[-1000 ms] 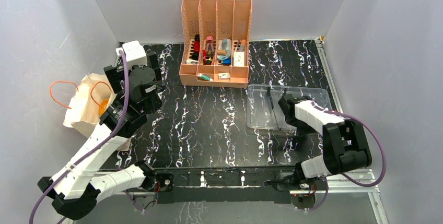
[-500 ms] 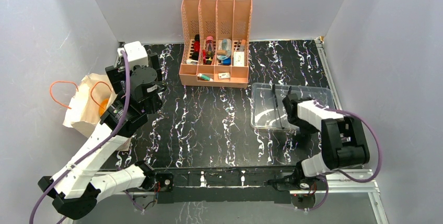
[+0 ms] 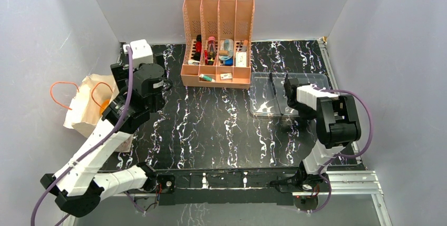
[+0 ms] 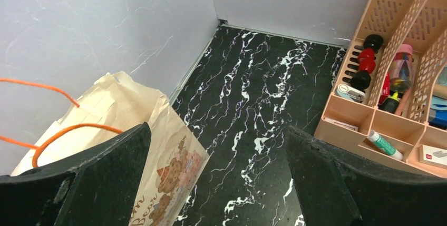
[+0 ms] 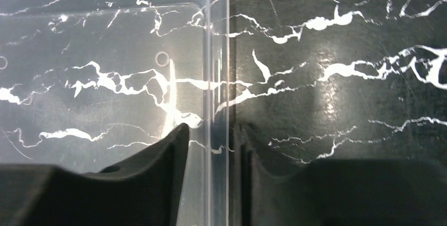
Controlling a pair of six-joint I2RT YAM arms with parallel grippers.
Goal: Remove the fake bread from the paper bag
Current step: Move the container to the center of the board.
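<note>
The cream paper bag (image 3: 83,104) lies at the table's left edge with its orange cord handles toward the wall. An orange bit of the fake bread (image 3: 105,105) shows in its mouth. In the left wrist view the paper bag (image 4: 113,113) shows its printed picture. My left gripper (image 4: 219,181) hangs wide open above the table just right of the bag, with nothing between its fingers. My right gripper (image 5: 211,144) straddles the rim of the clear plastic tray (image 5: 224,52). Its jaws are a little apart, and a gap shows on the inner side of the rim.
A peach desk organizer (image 3: 217,47) with pens and small items stands at the back centre, and also shows in the left wrist view (image 4: 390,89). The clear tray (image 3: 269,107) sits at the right. White walls close in the left, back and right sides.
My right gripper has carried the tray a little toward the back, and its jaws have loosened on the rim. The left arm has drifted slightly right, still wide open.
</note>
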